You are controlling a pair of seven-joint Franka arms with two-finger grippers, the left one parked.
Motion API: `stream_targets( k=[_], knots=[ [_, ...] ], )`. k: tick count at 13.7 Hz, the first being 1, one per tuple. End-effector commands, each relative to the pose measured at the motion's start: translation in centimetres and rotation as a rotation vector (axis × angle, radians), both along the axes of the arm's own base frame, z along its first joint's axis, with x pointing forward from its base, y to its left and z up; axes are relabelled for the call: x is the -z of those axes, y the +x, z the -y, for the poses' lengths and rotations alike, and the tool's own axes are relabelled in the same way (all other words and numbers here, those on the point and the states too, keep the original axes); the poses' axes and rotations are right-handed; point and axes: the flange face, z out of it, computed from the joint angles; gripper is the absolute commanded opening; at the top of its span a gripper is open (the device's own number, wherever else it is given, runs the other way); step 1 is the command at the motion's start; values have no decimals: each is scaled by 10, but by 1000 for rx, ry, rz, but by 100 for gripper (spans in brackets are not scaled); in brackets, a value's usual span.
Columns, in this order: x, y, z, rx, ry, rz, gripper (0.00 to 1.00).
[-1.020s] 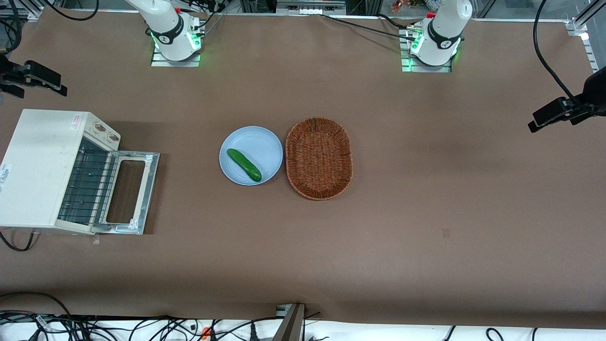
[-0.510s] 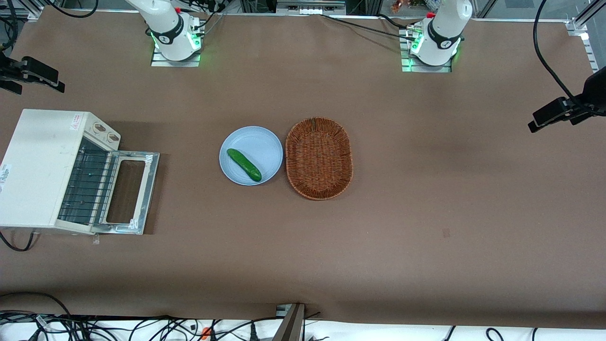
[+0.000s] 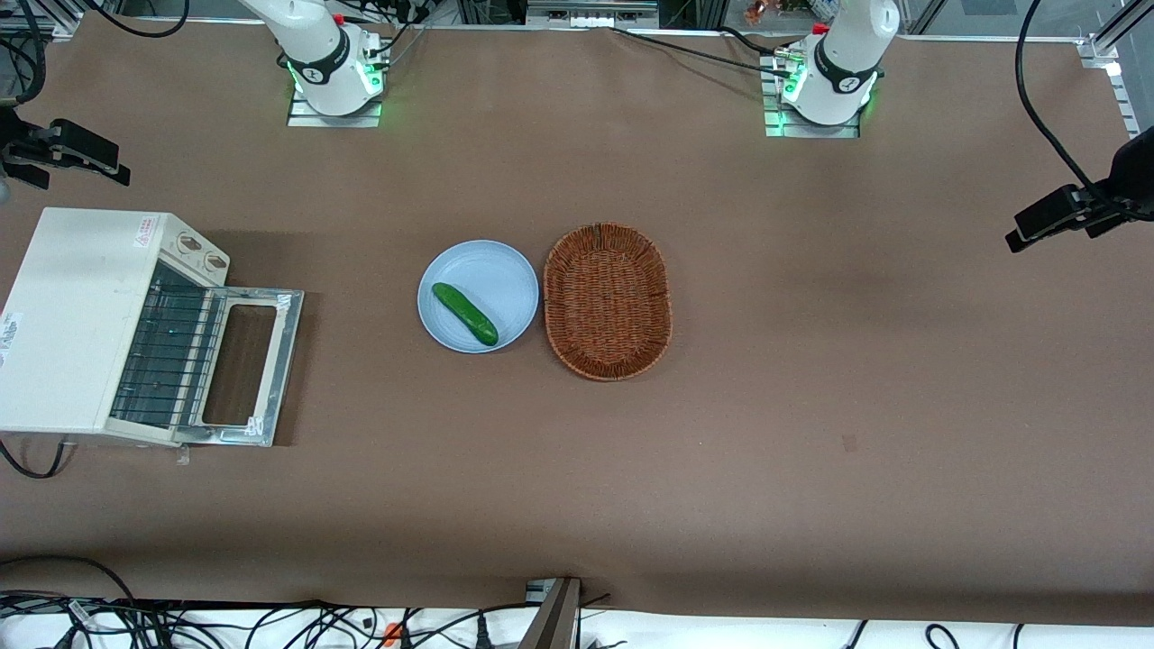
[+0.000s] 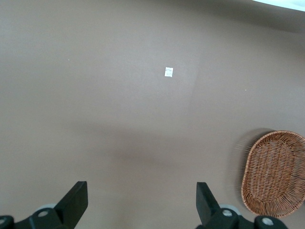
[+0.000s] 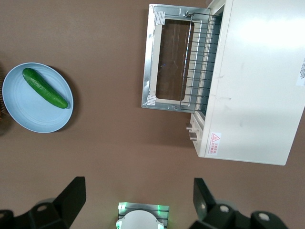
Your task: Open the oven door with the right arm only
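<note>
Oven door point(image 3: 255, 364) swung fully down, lying flat on the table point(image 3: 811, 361) in front of the oven point(image 3: 86, 320), rack bars exposed inside. Gripper point(image 5: 138, 202) raised high above the table, well apart from the door, fingers point(image 5: 71, 195) spread wide and holding nothing. Cucumber point(image 3: 464, 314) on a blue plate point(image 3: 505, 270) mid-table, just beside a wicker basket point(image 3: 609, 302) toward the parked arm's end.

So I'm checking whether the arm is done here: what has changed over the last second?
Only the right arm's gripper shifted slightly, drifting a little up the front view and back again, near the edge past the toaster oven; its fingers are spread, holding nothing. The oven door stays folded down open. The cucumber, plate and wicker basket stayed put.
</note>
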Motion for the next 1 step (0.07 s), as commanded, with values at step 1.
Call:
stream_targets(
  k=[1],
  knots=[
    [-6,1,2,0,-4,12,100]
  ],
)
